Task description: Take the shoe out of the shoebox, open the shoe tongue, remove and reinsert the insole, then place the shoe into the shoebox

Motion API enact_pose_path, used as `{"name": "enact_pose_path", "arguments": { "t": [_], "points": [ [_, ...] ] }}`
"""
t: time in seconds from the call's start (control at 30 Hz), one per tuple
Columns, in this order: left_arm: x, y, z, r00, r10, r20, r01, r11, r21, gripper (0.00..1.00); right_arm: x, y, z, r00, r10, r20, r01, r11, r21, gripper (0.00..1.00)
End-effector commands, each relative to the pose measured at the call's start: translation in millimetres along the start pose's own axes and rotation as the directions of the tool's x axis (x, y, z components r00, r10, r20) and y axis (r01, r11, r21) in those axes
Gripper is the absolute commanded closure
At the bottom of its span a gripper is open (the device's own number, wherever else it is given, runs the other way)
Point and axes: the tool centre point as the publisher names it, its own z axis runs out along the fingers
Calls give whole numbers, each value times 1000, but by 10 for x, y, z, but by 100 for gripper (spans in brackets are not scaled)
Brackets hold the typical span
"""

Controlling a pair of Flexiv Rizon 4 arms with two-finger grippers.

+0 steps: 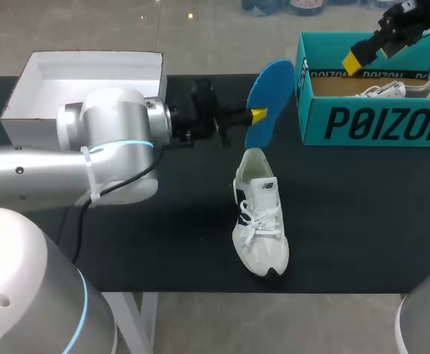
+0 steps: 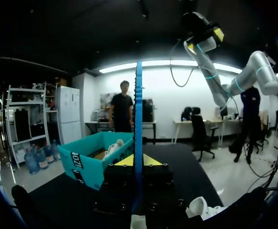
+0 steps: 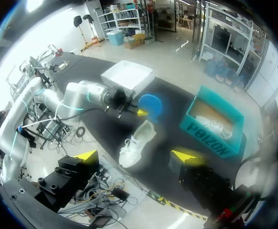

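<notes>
My left gripper (image 1: 257, 114) is clamped on the blue insole (image 1: 270, 85) just beyond the shoe (image 1: 259, 214); on reinsertion it could buckle or slip.

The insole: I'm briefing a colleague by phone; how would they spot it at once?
On the black table, look between the white box and the teal shoebox, just beyond the heel of the white shoe. There the left claw holds the insole off the table: a flat oval, the only bright blue thing.
</notes>
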Motion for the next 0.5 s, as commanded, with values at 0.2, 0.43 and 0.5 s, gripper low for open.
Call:
{"name": "enact_pose_path", "arguments": {
  "t": [0.2, 0.43, 0.5],
  "points": [
    [-51, 84, 96, 966, -207, -154, 179, 967, -180, 100, 3, 30, 1, 1000, 2, 1, -2, 1000, 6, 0],
    [-59, 21, 143, 900, -365, -239, 296, 914, -279, 100, 3, 30, 1, 1000, 2, 1, -2, 1000, 6, 0],
    [-64, -40, 109, 880, -394, -265, 330, 909, -254, 100, 3, 30, 1, 1000, 2, 1, -2, 1000, 6, 0]
  ]
}}
